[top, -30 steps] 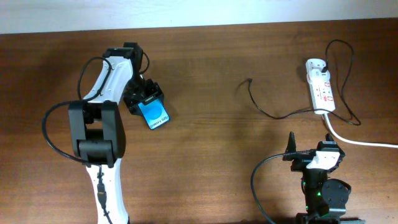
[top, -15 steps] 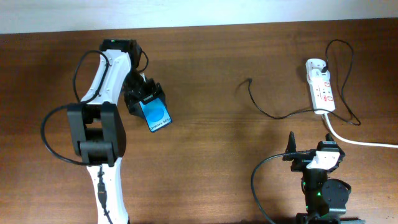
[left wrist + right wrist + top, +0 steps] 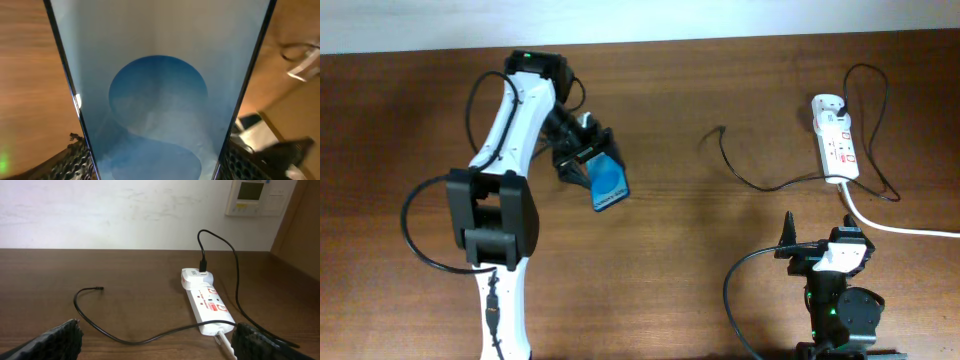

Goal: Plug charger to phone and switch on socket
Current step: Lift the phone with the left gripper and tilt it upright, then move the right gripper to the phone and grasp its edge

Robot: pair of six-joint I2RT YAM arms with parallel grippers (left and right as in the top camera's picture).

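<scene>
My left pincer [image 3: 586,160] is clamped on the phone [image 3: 608,180], holding it tilted at nine o'clock of the table [image 3: 660,270] middle. The charger tip [image 3: 721,129] lies loose toward two o'clock from it. I'd set the phone down near that tip with its port facing it. My right pincer [image 3: 820,248] sits wide open and empty, at six o'clock from the socket [image 3: 836,140].

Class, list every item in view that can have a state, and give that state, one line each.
phone, screen lit, gripped by left end effector, unplugged.
charger, plugged into socket; free end lying loose on table.
socket, charger plugged in; switch position cannot be told.
left end effector, shut on phone.
right end effector, open, empty.
</scene>
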